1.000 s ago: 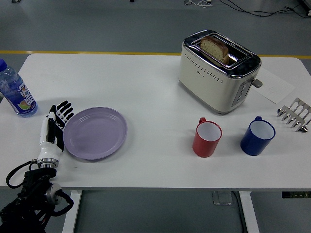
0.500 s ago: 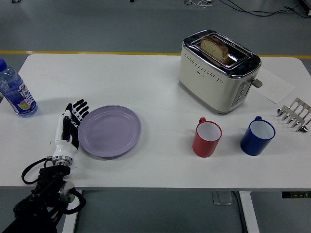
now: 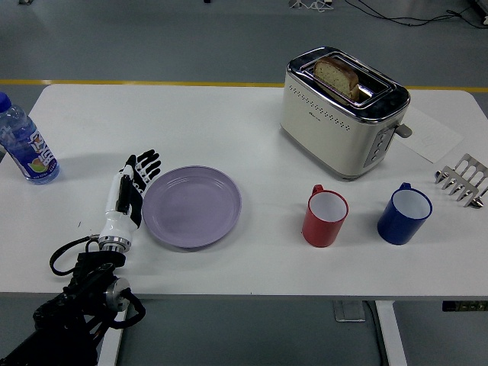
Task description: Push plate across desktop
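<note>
- Left robot hand (image 3: 131,194) lies edge-on at the left rim of the purple plate (image 3: 192,206), fingers (image 3: 144,165) straight and released, grasping nothing; it looks to be touching the rim, flat as a pusher.
- Plate sits left of centre on the white bench (image 3: 229,122), toward the near edge, so I judge the push under way but well short of crossing.
- Open bench lies to the plate's right up to the red mug (image 3: 324,216); beyond that stand the blue mug (image 3: 403,213) and the toaster (image 3: 343,111) farther back.
- A straight rightward push would likely meet the red mug, so room is limited on that line.
- Near edge is close below the plate; drifting that way risks overhang.
- Water bottle (image 3: 23,141) stands well apart at far left.
</note>
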Controlling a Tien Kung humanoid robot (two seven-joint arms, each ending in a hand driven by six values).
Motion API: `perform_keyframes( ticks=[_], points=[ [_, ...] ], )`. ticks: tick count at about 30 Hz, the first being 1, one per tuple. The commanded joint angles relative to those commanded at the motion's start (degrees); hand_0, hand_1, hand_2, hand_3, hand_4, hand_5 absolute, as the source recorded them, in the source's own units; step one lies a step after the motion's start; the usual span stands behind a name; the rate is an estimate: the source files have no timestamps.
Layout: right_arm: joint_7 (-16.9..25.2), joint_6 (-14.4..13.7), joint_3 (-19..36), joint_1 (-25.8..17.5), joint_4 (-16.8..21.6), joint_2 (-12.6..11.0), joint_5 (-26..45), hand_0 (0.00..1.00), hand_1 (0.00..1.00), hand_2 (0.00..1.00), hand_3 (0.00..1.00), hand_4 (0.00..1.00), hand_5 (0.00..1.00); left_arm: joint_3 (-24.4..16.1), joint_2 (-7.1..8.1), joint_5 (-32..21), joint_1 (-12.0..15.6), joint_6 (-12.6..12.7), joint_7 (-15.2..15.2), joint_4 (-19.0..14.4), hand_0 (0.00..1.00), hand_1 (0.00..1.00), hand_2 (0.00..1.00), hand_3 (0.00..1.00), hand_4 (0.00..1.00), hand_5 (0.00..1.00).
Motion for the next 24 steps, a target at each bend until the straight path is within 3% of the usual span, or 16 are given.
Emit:
perform_keyframes(
  ticks=[7,24],
  points=[
    [0.1,-0.1,-0.3,0.0,0.0,0.0,0.5,0.606,0.516,0.582,0.576,0.363,0.261,4.3,0.00,-1.9,-0.7,-0.4,0.0,0.2,0.792,0.800,0.792,0.709,0.449,0.998],
    [0.1,-0.1,-0.3,-0.2,0.0,0.0,0.5,0.606,0.516,0.580,0.577,0.365,0.262,9.2,0.00,-3.0,-1.5,-0.9,0.0,-2.2,0.795,0.804,0.797,0.711,0.436,0.998]
  ],
)
